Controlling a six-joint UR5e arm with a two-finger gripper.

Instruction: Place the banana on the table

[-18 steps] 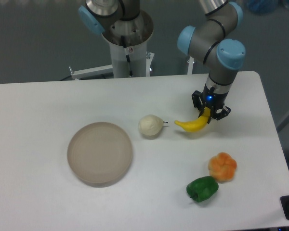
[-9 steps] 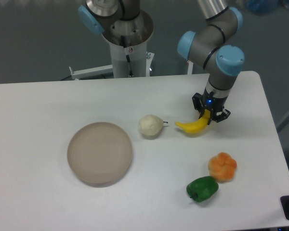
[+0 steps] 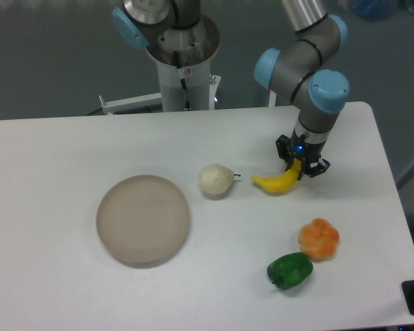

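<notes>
Since a second ago the gripper (image 3: 301,167) has not moved across the table, and the banana (image 3: 279,182) has stayed where it was. The arm looks a bit lower now, though the change is small.

The two fingers are pinching the banana at one end, the end that points up toward 1 o'clock. From the fingers, the rest of the banana runs out toward 8 o'clock. Its long line goes from 1 o'clock down to 8 o'clock, with the curve sagging in the middle. The far tip points at the pear (image 3: 215,180), which sits near it at 9 o'clock, not touching.

The belly of the banana looks like it is down on the table (image 3: 69,152), or just about. I cannot tell for sure if it is touching.

So the next move turns on that held end. If the fingers let go, the banana should settle flat where it lies, with little room to roll.

Further out, at 5 o'clock from the gripper, sits the orange fruit (image 3: 319,238). Just past it is the green pepper (image 3: 290,270). The round plate (image 3: 143,219) is well apart, at 8 o'clock.
</notes>
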